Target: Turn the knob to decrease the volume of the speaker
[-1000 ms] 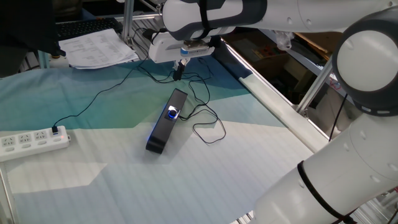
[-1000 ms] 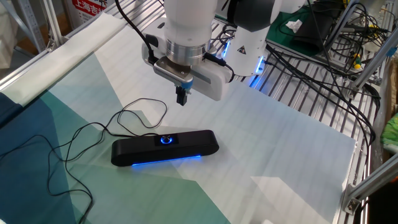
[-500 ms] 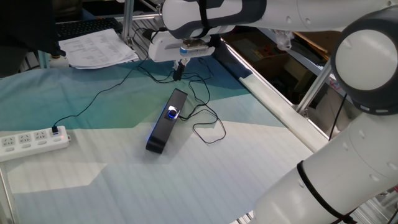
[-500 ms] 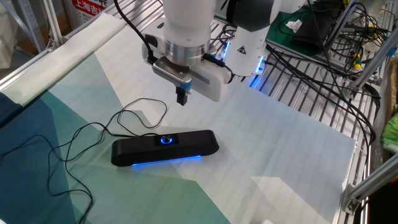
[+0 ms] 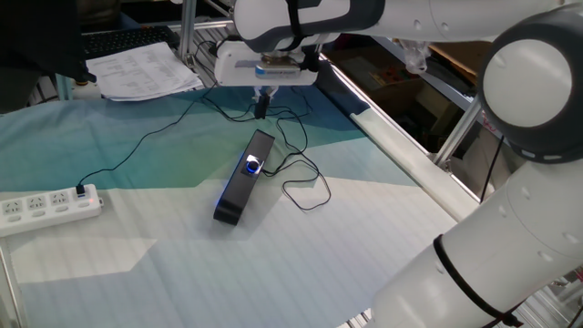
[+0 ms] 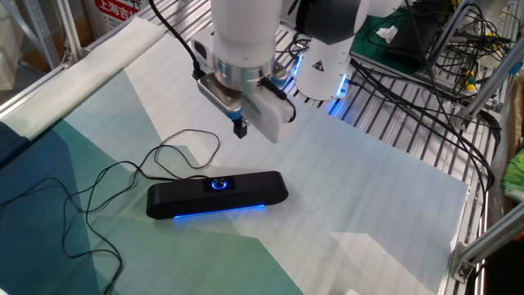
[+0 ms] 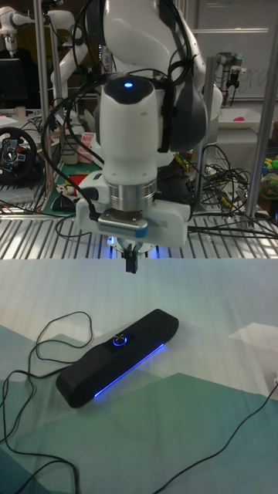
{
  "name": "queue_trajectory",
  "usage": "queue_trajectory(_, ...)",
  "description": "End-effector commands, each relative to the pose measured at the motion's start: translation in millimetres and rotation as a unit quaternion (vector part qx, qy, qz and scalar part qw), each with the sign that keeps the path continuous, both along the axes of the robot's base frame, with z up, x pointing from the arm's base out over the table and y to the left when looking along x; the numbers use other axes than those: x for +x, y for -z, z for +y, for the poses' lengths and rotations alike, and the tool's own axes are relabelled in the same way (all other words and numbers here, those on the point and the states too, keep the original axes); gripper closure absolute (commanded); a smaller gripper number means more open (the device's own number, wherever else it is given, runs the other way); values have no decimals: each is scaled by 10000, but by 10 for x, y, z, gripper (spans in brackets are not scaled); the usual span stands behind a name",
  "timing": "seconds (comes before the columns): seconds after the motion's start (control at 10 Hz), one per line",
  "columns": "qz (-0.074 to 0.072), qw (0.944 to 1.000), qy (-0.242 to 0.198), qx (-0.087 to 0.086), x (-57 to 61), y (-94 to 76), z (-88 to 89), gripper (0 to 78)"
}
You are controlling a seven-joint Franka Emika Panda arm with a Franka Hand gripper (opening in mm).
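Gripper (image 6: 240, 129) above speaker (image 6: 217, 195) — no contact.
Fingers pressed together, pointing down, holding nothing. Speaker lies flat on the teal-and-white cloth (image 6: 352, 213); the blue-ringed knob (image 6: 218, 183) sits mid-bar, its thin black cable (image 6: 123, 176) trailing beside it.

The speaker (image 5: 242, 177) lies mid-table on the cloth (image 5: 273, 255), its long axis running 1 to 7 o'clock, knob (image 5: 252, 165) glowing blue. The gripper (image 5: 260, 107) hangs at its 12 o'clock, fingers together. A power strip (image 5: 47, 208) sits at 9 o'clock.
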State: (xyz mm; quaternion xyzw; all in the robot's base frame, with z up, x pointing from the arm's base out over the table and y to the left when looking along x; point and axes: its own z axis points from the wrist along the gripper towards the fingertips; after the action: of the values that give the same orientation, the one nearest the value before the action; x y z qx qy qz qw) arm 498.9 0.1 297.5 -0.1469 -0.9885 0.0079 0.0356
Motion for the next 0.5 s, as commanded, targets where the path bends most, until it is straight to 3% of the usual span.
queue_trajectory(0.1,47,9924,1231,-75,13,-7,-6,776)
queue_trajectory(0.3,-44,9814,1917,-72,34,-3,-26,776)
queue_trajectory(0.4,-70,9791,2030,-67,40,-1,-34,776)
queue_trajectory(0.5,-185,9708,2392,-46,65,20,-86,776)
